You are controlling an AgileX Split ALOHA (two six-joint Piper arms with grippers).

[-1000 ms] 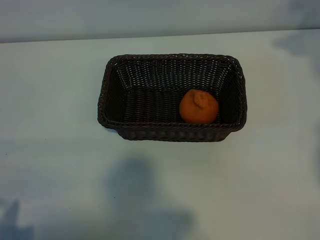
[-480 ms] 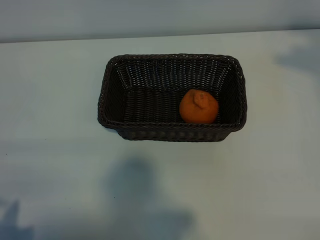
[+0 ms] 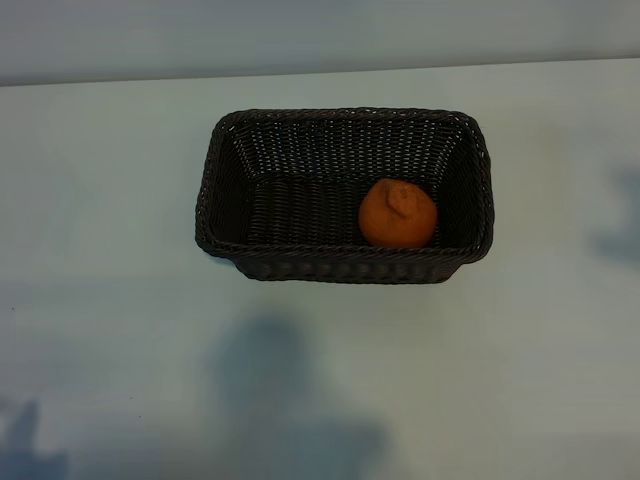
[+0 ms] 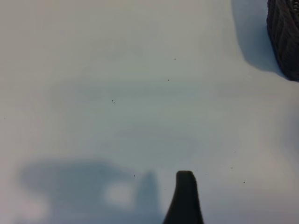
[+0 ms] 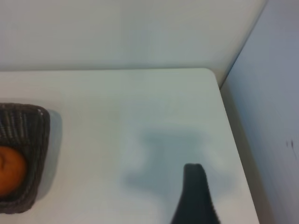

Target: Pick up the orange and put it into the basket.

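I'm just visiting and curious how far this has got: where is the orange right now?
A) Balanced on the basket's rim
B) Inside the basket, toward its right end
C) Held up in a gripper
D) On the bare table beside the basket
B: the exterior view shows the orange resting on the floor of the basket, near its right-hand wall, with no gripper touching it.
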